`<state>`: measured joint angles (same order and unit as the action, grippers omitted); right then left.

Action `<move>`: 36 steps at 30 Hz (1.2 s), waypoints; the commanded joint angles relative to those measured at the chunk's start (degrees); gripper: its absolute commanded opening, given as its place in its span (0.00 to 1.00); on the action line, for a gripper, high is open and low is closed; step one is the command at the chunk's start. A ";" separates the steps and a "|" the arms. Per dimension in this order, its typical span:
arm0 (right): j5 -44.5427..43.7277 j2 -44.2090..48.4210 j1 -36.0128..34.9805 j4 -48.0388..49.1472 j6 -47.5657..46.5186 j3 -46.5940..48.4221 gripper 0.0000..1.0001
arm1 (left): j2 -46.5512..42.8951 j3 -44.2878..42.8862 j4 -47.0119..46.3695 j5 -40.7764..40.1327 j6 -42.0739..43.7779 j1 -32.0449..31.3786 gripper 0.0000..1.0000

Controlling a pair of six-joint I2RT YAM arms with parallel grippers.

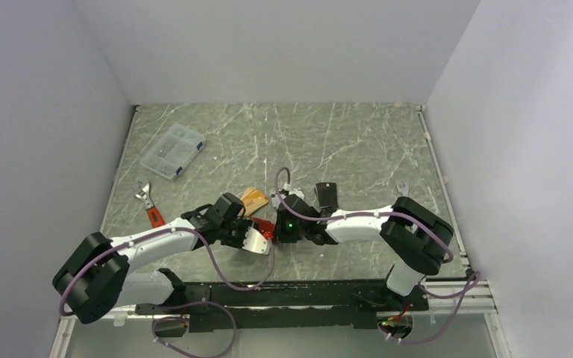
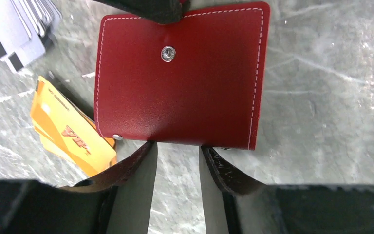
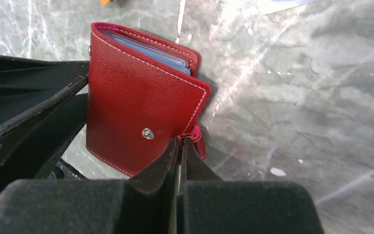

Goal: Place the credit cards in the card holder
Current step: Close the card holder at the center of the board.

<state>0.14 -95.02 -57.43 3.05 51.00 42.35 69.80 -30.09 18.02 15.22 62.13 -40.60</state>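
Both arms are bunched up over the middle of the marbled grey-green surface (image 1: 358, 142), and the card holder (image 2: 180, 78) sits right between them. It's the dark-red leather one with white stitching and a metal snap stud (image 2: 168, 53), folded shut, and in the right wrist view you can see the pale blue-grey pocket edges peeking out along its open side.

The right tool (image 3: 177, 146) has its fingers squeezed together on the little snap tab (image 3: 198, 139) at the middle of one edge of the card holder, so that's a proper pinch. The left tool (image 2: 175, 153) has its fingers apart, tips at the near edge of the card holder. Whether they actually clamp that edge or just touch it, I can't tell from these views.

The credit cards: 2 or so gold-orange ones (image 2: 70, 136) lie fanned just beside the card holder, partly tucked under its left edge in the left wrist view. A stack of silver-white ones with black stripes (image 2: 17, 29) is a bit further off in the top corner of that same view.

Other stuff lying around: a clear plastic compartment box (image 1: 172, 150) at the far left, a red-handled adjustable wrench (image 1: 148, 205) near the left edge, and a small black rectangle (image 1: 327, 196) just beyond the right arm.
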 commanded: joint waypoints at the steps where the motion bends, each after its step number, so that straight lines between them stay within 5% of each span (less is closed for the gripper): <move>1: -2.33 -2.70 0.27 -21.54 -1.06 -5.93 0.00 | 1.43 -0.99 -5.38 0.39 -1.02 -4.89 0.41; 18: -2.14 21.72 13.99 -27.78 -3.70 -13.46 0.00 | 15.61 -15.32 -2.31 2.23 -11.94 -15.63 0.37; 27: -1.13 24.70 17.26 -30.75 -7.71 -10.95 0.00 | 15.84 -15.24 -2.05 1.06 -12.42 -17.56 0.37; 36: 4.21 31.30 22.29 -30.95 -10.56 -7.64 0.43 | 14.68 -11.72 -10.21 -2.84 -8.87 -20.01 0.36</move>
<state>1.52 -67.33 -36.75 -26.55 42.13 32.60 86.02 -42.17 12.78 14.09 51.22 -59.24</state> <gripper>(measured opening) 0.384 0.361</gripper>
